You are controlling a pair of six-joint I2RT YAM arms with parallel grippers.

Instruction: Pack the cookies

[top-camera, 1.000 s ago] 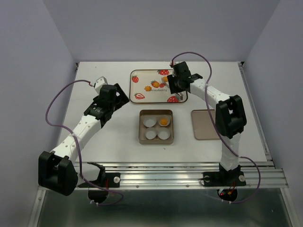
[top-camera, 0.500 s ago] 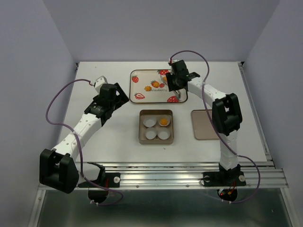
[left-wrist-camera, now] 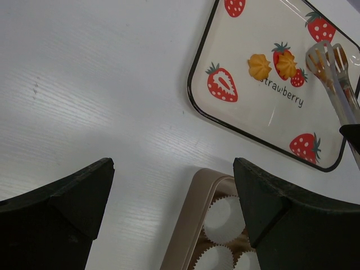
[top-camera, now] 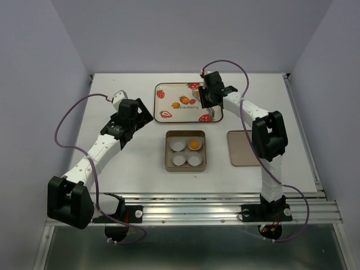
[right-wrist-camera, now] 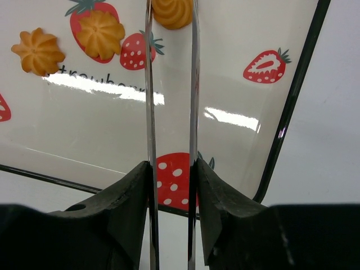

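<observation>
My right gripper [right-wrist-camera: 171, 169] is shut on metal tongs [right-wrist-camera: 194, 84]. The tong tips sit on either side of one orange cookie [right-wrist-camera: 171, 11] on the strawberry tray [right-wrist-camera: 236, 90]; I cannot tell whether it is lifted. Two more cookies [right-wrist-camera: 38, 52] [right-wrist-camera: 100, 34] lie on the tray to its left. A fourth cookie [top-camera: 194, 144] sits in a paper cup in the square metal tin [top-camera: 185, 167]. My left gripper [left-wrist-camera: 173, 169] is open and empty, above the table left of the tin [left-wrist-camera: 194, 225]. The tongs [left-wrist-camera: 337, 84] and tray cookies [left-wrist-camera: 259, 66] also show in the left wrist view.
Three white paper cups [top-camera: 178, 146] in the tin hold nothing. The tin's flat lid [top-camera: 243, 148] lies to the right of the tin. The tray [top-camera: 174, 93] lies at the back centre of the white table [top-camera: 112, 180]. Purple walls close in both sides.
My right gripper with the tongs has shifted slightly back over the tray. My left arm has barely moved.
</observation>
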